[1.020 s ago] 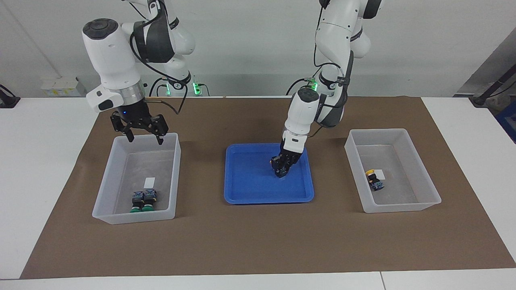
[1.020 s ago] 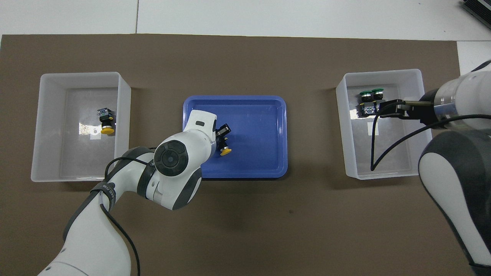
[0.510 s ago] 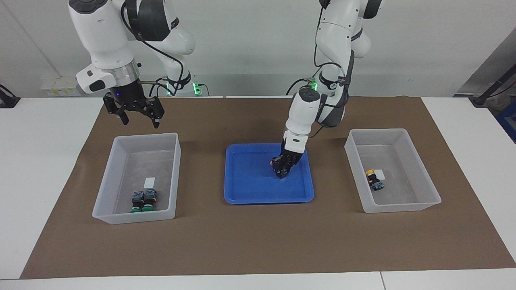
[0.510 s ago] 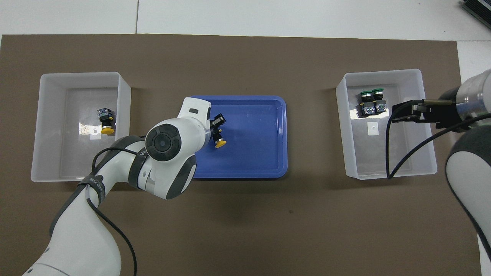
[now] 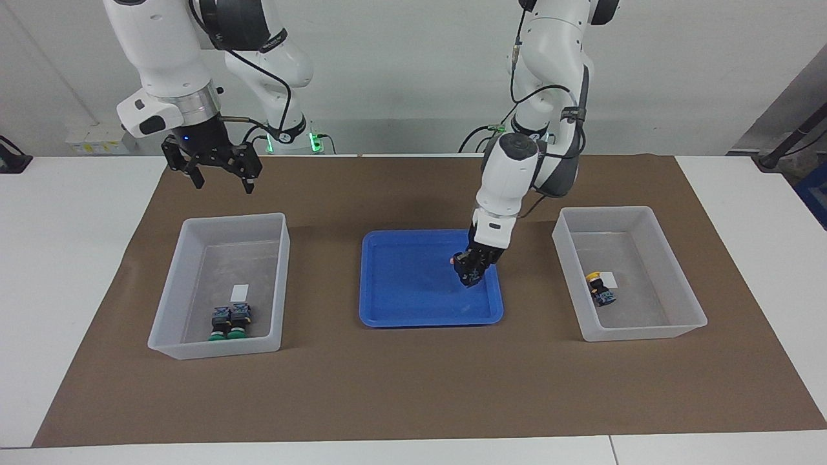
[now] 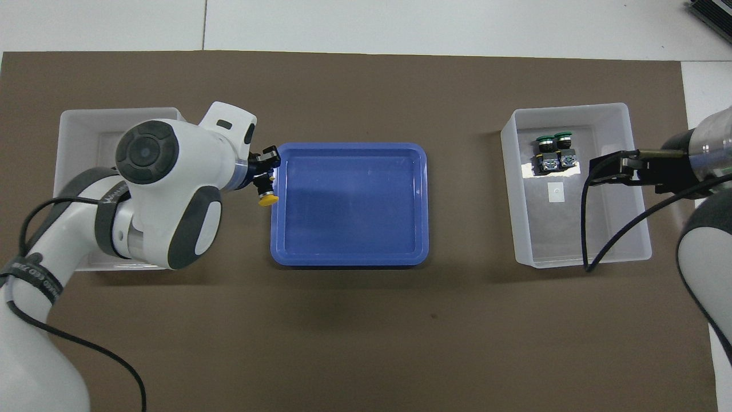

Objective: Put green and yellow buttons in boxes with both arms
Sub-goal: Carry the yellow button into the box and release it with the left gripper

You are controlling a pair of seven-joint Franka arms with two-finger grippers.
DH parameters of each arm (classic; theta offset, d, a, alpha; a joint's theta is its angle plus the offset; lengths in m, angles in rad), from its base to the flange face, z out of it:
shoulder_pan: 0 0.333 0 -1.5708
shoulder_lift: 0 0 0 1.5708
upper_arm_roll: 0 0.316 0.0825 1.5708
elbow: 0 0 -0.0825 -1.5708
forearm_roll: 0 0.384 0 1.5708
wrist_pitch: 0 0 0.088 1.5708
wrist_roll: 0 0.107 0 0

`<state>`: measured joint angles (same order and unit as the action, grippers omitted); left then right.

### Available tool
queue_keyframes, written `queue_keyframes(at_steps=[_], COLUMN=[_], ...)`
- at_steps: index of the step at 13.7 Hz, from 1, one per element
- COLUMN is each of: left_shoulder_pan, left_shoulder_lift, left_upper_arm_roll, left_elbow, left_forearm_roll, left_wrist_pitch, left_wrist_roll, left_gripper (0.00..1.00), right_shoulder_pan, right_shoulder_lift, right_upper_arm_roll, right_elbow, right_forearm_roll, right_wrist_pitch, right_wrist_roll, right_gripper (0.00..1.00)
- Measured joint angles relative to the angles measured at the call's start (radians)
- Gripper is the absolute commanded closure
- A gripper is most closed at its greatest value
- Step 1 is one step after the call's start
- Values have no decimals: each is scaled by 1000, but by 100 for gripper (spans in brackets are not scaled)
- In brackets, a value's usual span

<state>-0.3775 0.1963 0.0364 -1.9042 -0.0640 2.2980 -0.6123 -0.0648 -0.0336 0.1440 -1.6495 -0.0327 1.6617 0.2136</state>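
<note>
My left gripper (image 5: 470,274) is shut on a yellow button (image 6: 266,199) and hangs over the rim of the blue tray (image 5: 407,287) at the left arm's end. Another yellow button (image 5: 601,289) lies in the box (image 5: 636,332) at that end. In the overhead view my left arm covers most of this box (image 6: 74,117) and hides the button in it. Two green buttons (image 5: 230,323) (image 6: 553,151) lie side by side in the other box (image 5: 213,349) (image 6: 572,257). My right gripper (image 5: 219,174) (image 6: 597,171) is open, high over that box.
The blue tray (image 6: 349,206) sits on the brown mat (image 5: 413,387) midway between the two boxes. The mat covers most of the white table (image 5: 64,258). Each box has a small white label on its floor.
My left gripper has lifted the yellow button off the tray floor and carried it toward the left arm's end. My right gripper has risen a little higher over its box.
</note>
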Motion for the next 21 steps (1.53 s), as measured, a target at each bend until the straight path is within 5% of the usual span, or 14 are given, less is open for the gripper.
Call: queue_keyframes(at_steps=[4, 13, 14, 15, 21], left_shoulder_pan=[141, 409, 425, 440, 461], left_shoulder_lift=[-19, -26, -34, -43, -77], left_upper_arm_roll=[3, 6, 5, 5, -8], left_elbow=[46, -32, -68, -102, -137], left_forearm_roll=[0, 0, 0, 0, 0], left_wrist_pitch=[-100, -43, -18, -2, 11], left_wrist_roll=[254, 698, 715, 732, 764], left_gripper=[100, 100, 93, 69, 37], right_shoulder_pan=[58, 95, 96, 96, 98], right_shoulder_lift=[0, 5, 5, 5, 5], right_upper_arm_roll=[-68, -72, -73, -73, -76], right_elbow=[24, 21, 21, 20, 20], right_forearm_roll=[0, 0, 0, 0, 0], right_wrist_pitch=[-48, -91, -91, -91, -91], right_wrist_roll=[-7, -7, -7, -7, -7], right_gripper=[0, 0, 0, 0, 0])
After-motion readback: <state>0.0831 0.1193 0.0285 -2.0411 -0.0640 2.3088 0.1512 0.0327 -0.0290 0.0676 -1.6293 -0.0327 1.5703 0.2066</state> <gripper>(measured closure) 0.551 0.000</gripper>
